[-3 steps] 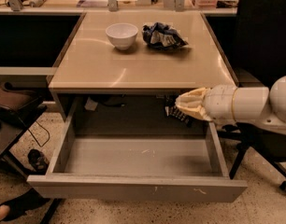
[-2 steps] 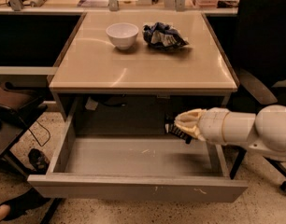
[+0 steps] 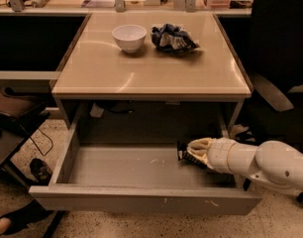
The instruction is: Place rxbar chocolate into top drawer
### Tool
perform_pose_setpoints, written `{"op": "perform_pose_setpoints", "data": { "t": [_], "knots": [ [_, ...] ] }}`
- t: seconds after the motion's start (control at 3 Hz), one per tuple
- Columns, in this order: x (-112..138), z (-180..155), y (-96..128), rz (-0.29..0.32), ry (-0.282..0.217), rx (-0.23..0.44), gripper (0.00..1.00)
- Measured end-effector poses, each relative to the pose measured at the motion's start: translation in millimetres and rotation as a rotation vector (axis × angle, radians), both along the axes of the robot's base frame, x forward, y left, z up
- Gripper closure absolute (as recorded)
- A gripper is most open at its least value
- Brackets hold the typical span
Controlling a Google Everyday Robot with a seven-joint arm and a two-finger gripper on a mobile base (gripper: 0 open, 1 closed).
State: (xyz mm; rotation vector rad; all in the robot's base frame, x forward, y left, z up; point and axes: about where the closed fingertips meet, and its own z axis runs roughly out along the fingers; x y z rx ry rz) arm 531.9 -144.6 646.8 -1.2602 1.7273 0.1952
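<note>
Grey metal forms the top drawer point(image 3: 141, 200), which is seen pulled fully out beneath the table point(image 3: 151, 76), its plain front panel marked by small white scuffs. Inside it, near the right rear corner, the gripper point(image 3: 189, 153) is found at the end of a white arm point(image 3: 263, 163) that is reached in over the drawer's right side. The rxbar chocolate point(image 3: 181, 151) is held at the gripper's tip, with the fingers closed on its dark wrapper. Whether the bar is touching the drawer floor cannot be told, and no lettering on the wrapper can be read. A few pale flecks are scattered on the drawer floor near the bar. On the beige tabletop, towards the far edge, a white bowl point(image 3: 129, 36) is set upright, and its contents cannot be made out. Just beside it, nearer the far right corner, a crumpled blue-and-white snack bag point(image 3: 172, 37) is laid; its print cannot be read either. A black chair point(image 3: 277, 58) is placed past the table's right edge.
</note>
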Motion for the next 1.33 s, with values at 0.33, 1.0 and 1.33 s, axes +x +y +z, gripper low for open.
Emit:
{"op": "perform_pose_setpoints", "data": {
  "t": [0.33,1.0,1.33],
  "knots": [
    [1.0,-0.5,-0.7,-0.004,-0.002,-0.001,0.81],
    [1.0,-0.5,-0.6,-0.004,-0.002,-0.001,0.34],
    [1.0,-0.5,-0.6,-0.004,-0.002,-0.001,0.11]
  ]
}}
